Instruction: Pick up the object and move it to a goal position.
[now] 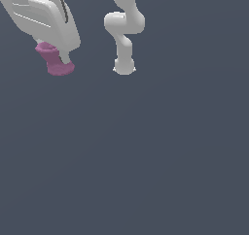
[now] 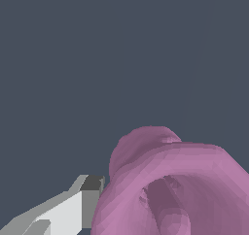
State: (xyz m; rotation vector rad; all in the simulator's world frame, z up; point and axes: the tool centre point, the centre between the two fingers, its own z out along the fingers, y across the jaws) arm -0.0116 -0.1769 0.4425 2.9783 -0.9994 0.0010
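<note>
Evidently, end effector: the white end effector [image 1: 59, 59] sits at the upper part of the exterior view's left, with the spool [image 1: 54, 59] between its fingers; it looks clamped on the spool, though only one finger [image 2: 82, 202] shows clearly in the wrist view, pressed against the spool's flank.
Grip quality: the spool hangs tilted, its lower flared rim sticking out past the fingertips downward and toward the exterior view's right; the contact seems to fall near the narrow waist.
Risk, slipping: I judge that the curved waist gives the flat pads little to bear on, so a quick swing or a sharp stop could let the piece rotate or slide out.
Risk, tilt: if it rotates further in the grip, it could arrive at the goal askew or drop short of it.
Risk, goal: no goal marker shows in either view, so I cannot tell how far the carry has to go.
Spool, look: pink-purple, matte, small against the end effector, with flared rims, a narrower waist and a hollow top seen as a dark recess in the wrist view.
Spool, place: held up in the end effector; no worktop surface can be made out against the even grey-blue background.
Arm: the white arm base [image 1: 124, 66] stands well apart, toward the exterior view's right of the spool.
</note>
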